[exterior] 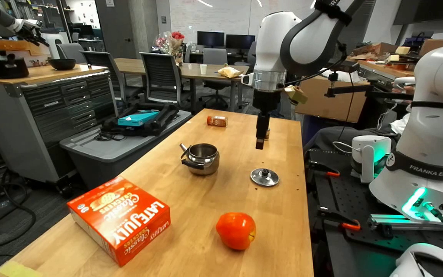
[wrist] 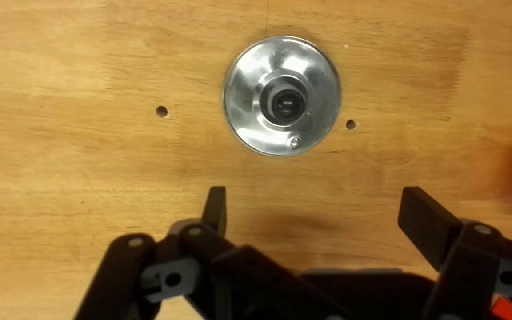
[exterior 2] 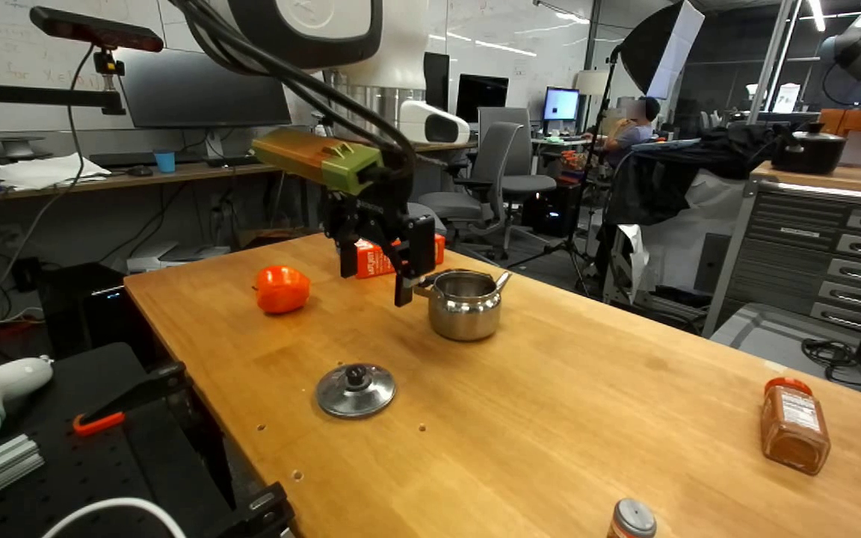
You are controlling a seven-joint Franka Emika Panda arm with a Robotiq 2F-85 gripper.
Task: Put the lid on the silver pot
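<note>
Hovering tool [exterior 2: 375,280], cracker box [exterior 2: 373,261] part-hidden

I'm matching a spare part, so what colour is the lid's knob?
The knob is black, on the silver lid; it shows best in the wrist view.

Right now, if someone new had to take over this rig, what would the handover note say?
Gripper: open, holding nothing, hanging above the table.
Lid: flat on the table, knob up, nothing gripping it.
Pot: upright on the table, uncovered, apart from the lid.
Done: no part of the placement shows as finished; the lid is off the pot.
Left: grasp the lid, probably by its knob, lift it, carry it over, seat it on the pot and let go.
</note>
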